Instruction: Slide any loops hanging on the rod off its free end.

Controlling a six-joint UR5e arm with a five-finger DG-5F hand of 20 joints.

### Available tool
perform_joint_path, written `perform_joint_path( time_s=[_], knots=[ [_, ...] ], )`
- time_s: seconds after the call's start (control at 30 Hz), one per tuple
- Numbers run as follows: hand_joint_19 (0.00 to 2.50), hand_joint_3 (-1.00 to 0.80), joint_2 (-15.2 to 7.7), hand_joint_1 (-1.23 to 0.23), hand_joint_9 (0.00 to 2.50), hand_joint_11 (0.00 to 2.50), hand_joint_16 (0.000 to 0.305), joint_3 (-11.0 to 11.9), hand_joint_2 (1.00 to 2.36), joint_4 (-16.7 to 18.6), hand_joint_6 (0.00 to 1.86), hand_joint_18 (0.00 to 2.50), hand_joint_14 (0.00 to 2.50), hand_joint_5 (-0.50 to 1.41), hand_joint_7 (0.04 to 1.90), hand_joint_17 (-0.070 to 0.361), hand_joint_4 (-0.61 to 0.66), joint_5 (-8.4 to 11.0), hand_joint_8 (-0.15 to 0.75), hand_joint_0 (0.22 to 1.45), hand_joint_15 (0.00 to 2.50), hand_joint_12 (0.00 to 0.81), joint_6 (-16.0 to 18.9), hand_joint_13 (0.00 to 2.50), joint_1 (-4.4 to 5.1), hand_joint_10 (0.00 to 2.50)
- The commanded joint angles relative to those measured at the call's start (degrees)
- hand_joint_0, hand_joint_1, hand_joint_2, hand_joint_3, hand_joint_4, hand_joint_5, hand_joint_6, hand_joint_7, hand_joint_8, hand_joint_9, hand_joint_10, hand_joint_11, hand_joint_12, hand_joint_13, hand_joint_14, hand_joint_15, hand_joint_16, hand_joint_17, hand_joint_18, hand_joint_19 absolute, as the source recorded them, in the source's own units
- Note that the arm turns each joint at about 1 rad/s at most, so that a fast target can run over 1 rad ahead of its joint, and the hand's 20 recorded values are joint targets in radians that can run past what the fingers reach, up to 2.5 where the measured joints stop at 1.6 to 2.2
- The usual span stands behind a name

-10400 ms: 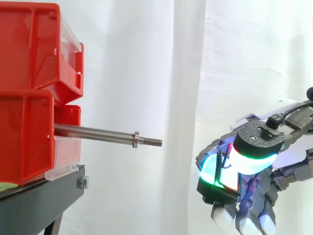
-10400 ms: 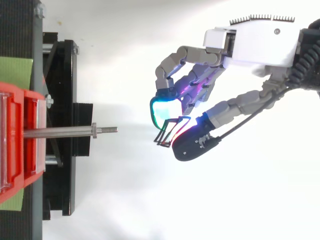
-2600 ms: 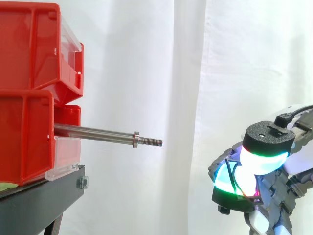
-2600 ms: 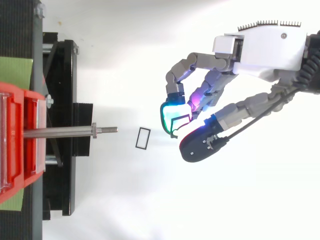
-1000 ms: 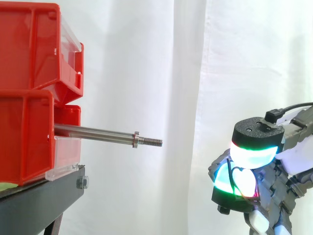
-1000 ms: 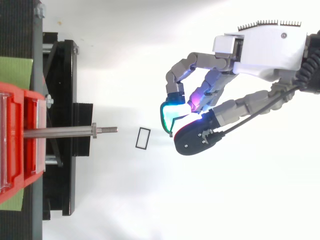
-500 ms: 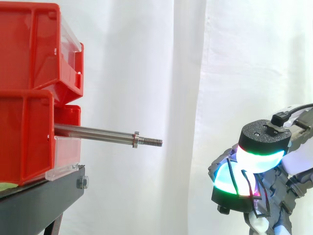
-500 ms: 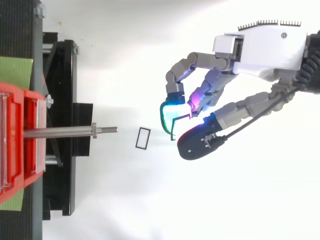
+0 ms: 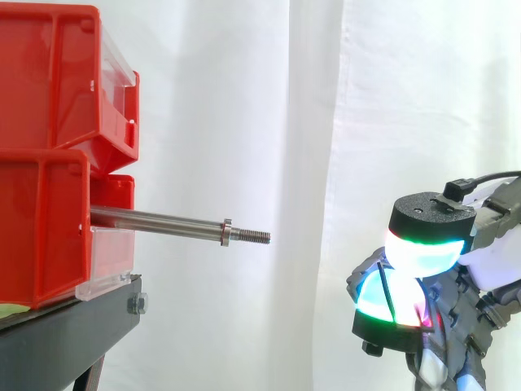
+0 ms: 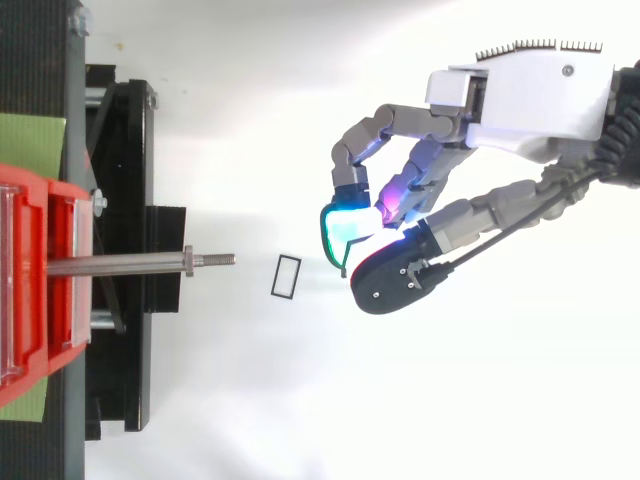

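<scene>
A steel rod sticks out to the right from the red bins; its threaded free end is bare, and no loop hangs on it. My hand hovers to the right of the rod and lower than it. Thumb and a glowing fingertip pinch a thin black wire loop, seen as a dark line between the pads. A second black rectangular loop lies on the white floor just past the rod's tip, apart from my hand.
The bins stand stacked on a black stand at the left, with a green patch beside them. A white curtain hangs behind. Open room lies between the rod's tip and my hand.
Since 10 s ago my hand has sunk and drawn right, and one of two loops now lies on the floor. In the last half second the thumb closed back toward the fingertip.
</scene>
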Motion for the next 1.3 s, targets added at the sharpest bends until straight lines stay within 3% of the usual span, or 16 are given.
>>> perform_joint_path(
  time_s=[0.0,0.43,0.63,0.83,0.93,1.27],
  knots=[
    [0.39,-0.5,0.0,-0.66,0.99,0.35,0.046,0.0,1.0,0.0,0.84,0.84,0.01,-0.16,1.08,0.103,0.16,0.0,0.298,0.54,0.19,0.313,0.0,0.86,-0.05,0.01],
    [0.39,-0.39,0.0,-0.64,0.99,0.36,0.044,0.0,1.01,0.0,0.84,0.83,0.01,-0.15,1.12,0.098,0.13,0.0,0.289,0.6,0.19,0.302,0.0,0.86,0.03,0.01],
    [0.4,-0.5,0.0,-0.55,0.99,0.35,0.045,0.0,1.0,0.0,0.83,0.84,0.01,-0.15,1.09,0.101,0.15,0.0,0.295,0.55,0.19,0.307,0.0,0.86,0.03,0.01],
    [0.4,-0.5,0.0,-0.48,1.0,0.35,0.046,0.0,1.0,0.0,0.82,0.84,0.01,-0.15,1.07,0.104,0.15,0.0,0.3,0.53,0.19,0.313,0.0,0.86,0.03,0.01],
    [0.4,-0.41,0.0,-0.54,1.0,0.35,0.044,0.0,1.01,0.0,0.82,0.82,0.01,-0.15,1.11,0.099,0.14,0.0,0.292,0.59,0.19,0.303,0.0,0.86,-0.05,0.01],
    [0.4,-0.21,0.0,-0.66,0.99,0.36,0.044,0.0,1.02,0.0,0.84,0.82,0.01,-0.15,1.16,0.099,0.12,0.0,0.3,0.57,0.19,0.304,0.0,0.86,0.03,0.01]
  ],
)
